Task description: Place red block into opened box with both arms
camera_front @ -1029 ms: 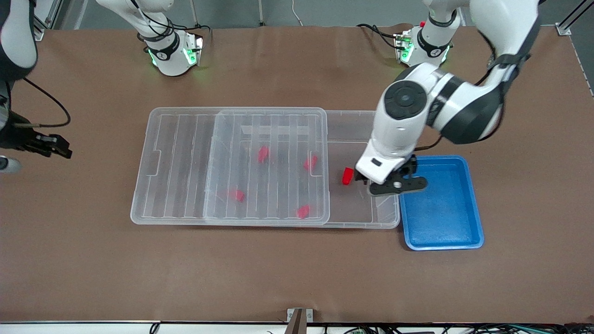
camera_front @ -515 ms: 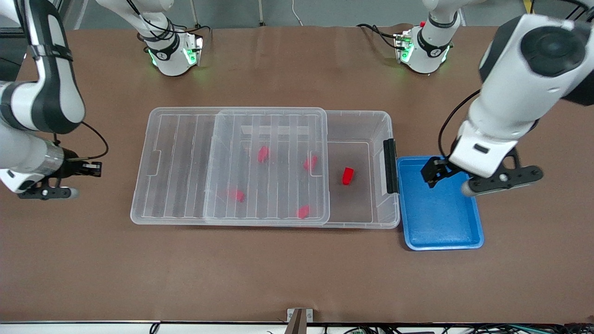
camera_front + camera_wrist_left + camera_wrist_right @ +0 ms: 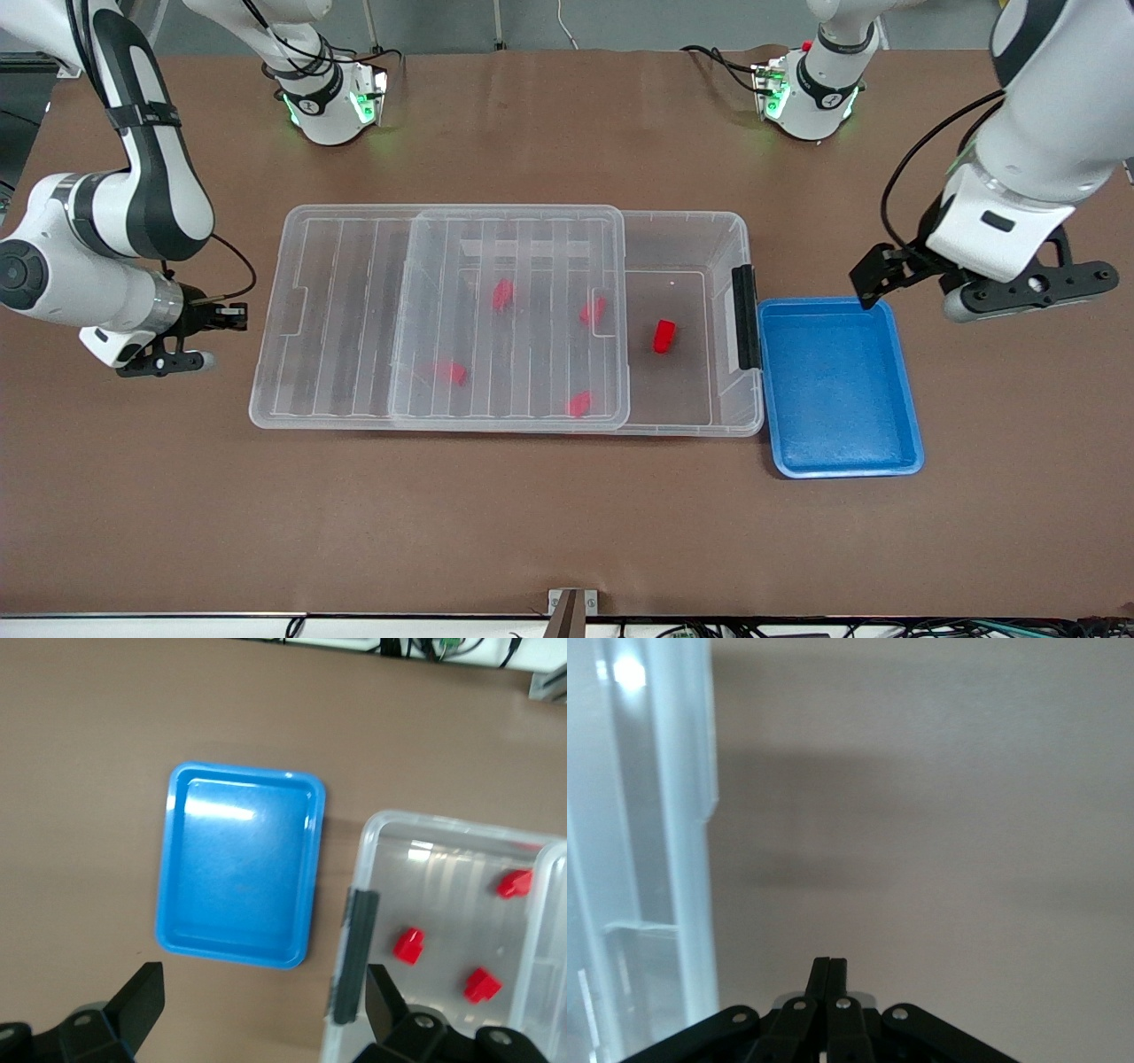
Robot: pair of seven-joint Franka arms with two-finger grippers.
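One red block is lying in the box's uncovered end, so we are holding our left gripper wide high above the table and our right gripper pinched empty beside the lid.

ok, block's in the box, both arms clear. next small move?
Probably bring the shut right gripper against the ribbed clear lid edge to slide it closed. The small red plastic block already lies in the uncovered part of the clear plastic storage box; the open left gripper is rising empty, high above the table.
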